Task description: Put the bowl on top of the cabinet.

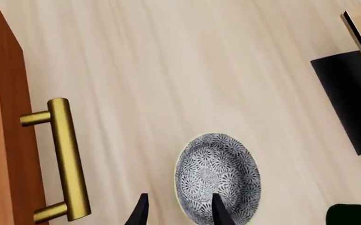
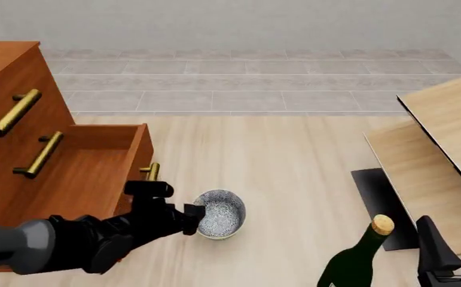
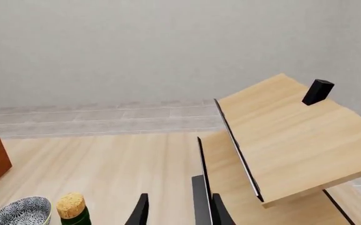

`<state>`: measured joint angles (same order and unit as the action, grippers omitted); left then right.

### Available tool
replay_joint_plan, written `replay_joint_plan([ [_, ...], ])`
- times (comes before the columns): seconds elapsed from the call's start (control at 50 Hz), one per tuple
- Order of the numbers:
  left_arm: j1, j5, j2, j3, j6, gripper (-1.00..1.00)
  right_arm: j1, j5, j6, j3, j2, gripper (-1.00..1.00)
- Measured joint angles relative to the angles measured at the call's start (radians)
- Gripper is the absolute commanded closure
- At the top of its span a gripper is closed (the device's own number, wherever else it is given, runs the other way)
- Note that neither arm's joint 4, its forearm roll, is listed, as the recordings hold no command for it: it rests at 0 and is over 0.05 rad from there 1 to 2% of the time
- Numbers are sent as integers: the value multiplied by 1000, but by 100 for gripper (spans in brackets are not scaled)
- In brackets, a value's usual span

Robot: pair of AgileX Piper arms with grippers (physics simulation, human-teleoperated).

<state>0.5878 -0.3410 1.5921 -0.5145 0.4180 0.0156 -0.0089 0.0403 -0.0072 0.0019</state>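
The bowl (image 2: 221,220) stands upright on the pale table in front of the cabinet (image 2: 7,78), close to its open lowest drawer (image 2: 86,173). The bowl's inside is speckled grey-white. My left gripper (image 2: 194,219) is low at the bowl's left rim and open. In the left wrist view the bowl (image 1: 217,173) lies under the left gripper (image 1: 180,213): one finger is over the bowl's inside, the other is outside the rim. My right gripper (image 2: 454,240) is open and empty at the near right, far from the bowl. The right wrist view shows the bowl (image 3: 24,211) at its lower edge.
A dark green bottle (image 2: 356,263) with a cork stands near the front, between bowl and right gripper. Pale wood boards (image 2: 445,119) with black edges tilt on a black base (image 2: 378,194) at the right. A brass handle (image 1: 64,154) of the cabinet is close beside the left gripper.
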Motion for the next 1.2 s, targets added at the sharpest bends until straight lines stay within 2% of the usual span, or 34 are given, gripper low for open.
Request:
replay_joint_plan([
  [0.52,6,-79,113,3,40,-100,2,-1,6,-4,-1,-100],
  [1.12,31,-139,176,4,64,-100,6,-8,13,-1,-1,-100],
  [1.14,28,-140,175,5,62,100,7,-8,13,-1,-1,-100],
  [1.2,25,-139,159,9,55,100,7,-8,13,-2,-1,-100],
])
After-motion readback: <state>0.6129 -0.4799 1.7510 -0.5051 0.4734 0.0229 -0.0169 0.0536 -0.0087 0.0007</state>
